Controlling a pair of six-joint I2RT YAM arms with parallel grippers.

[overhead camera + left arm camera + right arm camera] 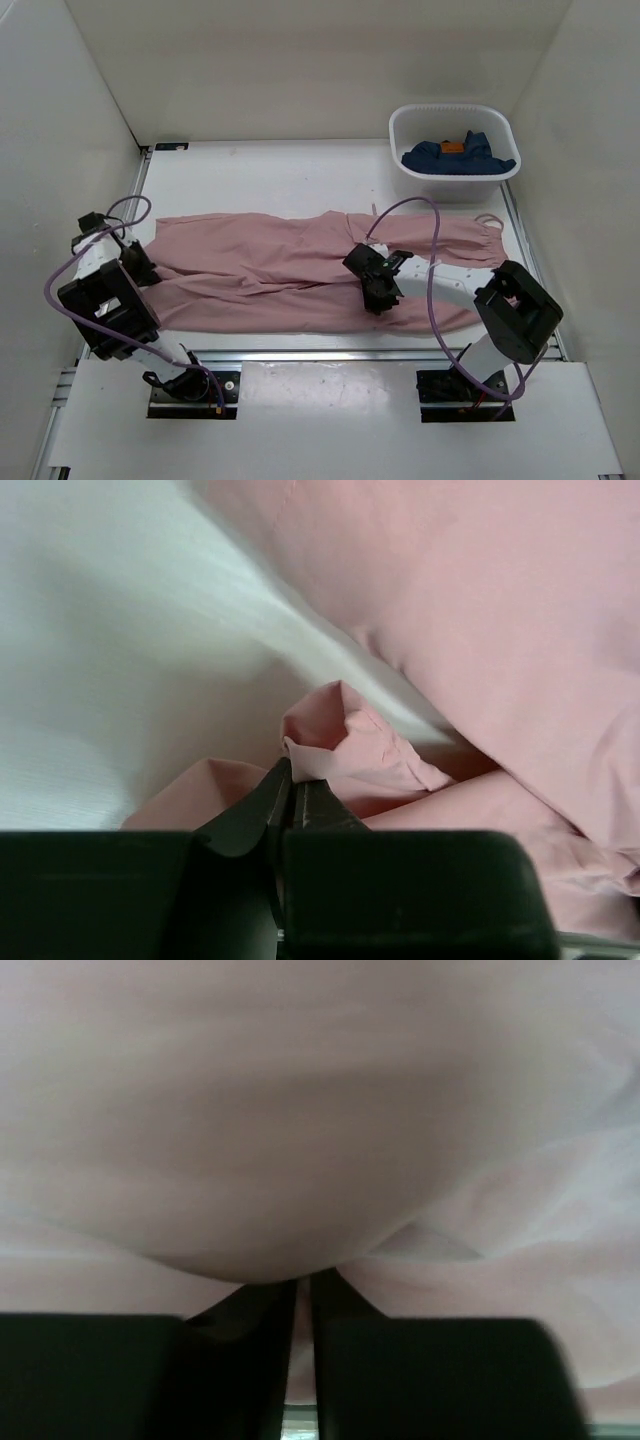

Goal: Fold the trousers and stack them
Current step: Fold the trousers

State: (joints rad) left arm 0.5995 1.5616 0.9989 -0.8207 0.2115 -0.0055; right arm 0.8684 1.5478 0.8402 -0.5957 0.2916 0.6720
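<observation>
While trousers (260,265) lie flat on worktop (260,190), hem at left is pinched by left gripper (292,780), ctr fabric by right gripper (303,1285).

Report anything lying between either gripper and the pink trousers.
Nothing visible does. The left gripper pinches a leg end of the dusty-pink fabric trousers, and the right gripper is closed on their middle.

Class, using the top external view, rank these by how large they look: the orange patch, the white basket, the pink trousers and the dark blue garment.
1. dusty-pink trousers, spread across the table
2. white basket
3. dark blue garment, inside the basket
4. orange patch on that garment
No two look close in size.
</observation>
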